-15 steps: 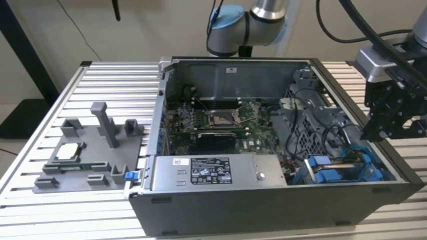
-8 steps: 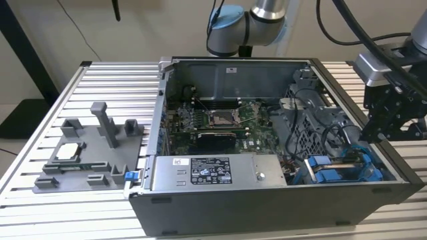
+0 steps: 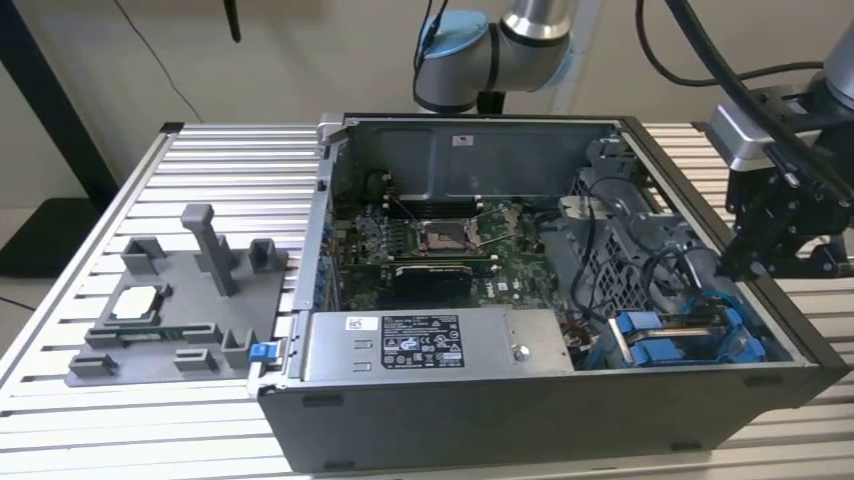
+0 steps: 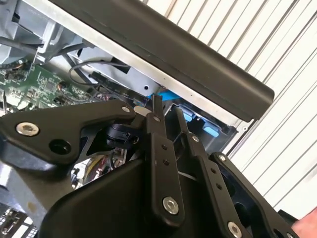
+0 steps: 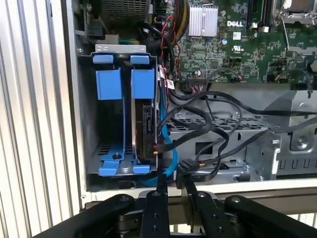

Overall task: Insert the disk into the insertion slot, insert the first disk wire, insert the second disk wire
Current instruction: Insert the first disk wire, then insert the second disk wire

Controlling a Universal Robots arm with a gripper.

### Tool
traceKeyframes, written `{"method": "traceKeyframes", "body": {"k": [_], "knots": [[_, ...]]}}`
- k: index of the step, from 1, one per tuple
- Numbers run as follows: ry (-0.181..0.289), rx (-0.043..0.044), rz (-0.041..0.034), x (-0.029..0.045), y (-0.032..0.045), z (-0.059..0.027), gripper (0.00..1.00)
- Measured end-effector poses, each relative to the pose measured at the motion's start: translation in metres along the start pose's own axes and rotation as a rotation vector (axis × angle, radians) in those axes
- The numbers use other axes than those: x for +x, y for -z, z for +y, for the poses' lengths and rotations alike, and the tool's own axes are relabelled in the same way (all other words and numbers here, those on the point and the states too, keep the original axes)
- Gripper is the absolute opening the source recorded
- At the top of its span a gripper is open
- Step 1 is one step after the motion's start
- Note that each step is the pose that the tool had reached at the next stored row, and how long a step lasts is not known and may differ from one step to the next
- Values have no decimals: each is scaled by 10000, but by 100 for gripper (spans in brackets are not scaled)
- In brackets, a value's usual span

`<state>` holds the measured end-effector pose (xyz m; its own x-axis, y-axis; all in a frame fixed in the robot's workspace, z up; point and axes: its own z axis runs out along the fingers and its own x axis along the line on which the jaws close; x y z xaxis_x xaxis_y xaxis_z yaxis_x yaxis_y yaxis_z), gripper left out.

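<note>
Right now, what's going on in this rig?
A single robot arm is working on an open PC case. Its gripper hangs over the case edge by the insertion slot, where the disk sits on edge in its blue carrier. Black cables lie loose beside it; whether any is plugged into the disk can't be told.

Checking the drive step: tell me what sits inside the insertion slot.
The insertion slot holds the disk, edge-on in a blue carrier, beside a second blue carrier. The disk's label face is turned away and hidden.
</note>
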<state>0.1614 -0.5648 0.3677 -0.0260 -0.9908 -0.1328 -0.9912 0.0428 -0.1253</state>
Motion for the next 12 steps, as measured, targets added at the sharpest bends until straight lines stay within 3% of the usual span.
{"method": "traceKeyframes", "body": {"k": [4, 9, 12], "knots": [[-119, -7, -221, -2, 12, -2, 100], [-190, -64, -429, -1, 36, -6, 100], [-223, -154, -462, 1, 55, -11, 100]]}}
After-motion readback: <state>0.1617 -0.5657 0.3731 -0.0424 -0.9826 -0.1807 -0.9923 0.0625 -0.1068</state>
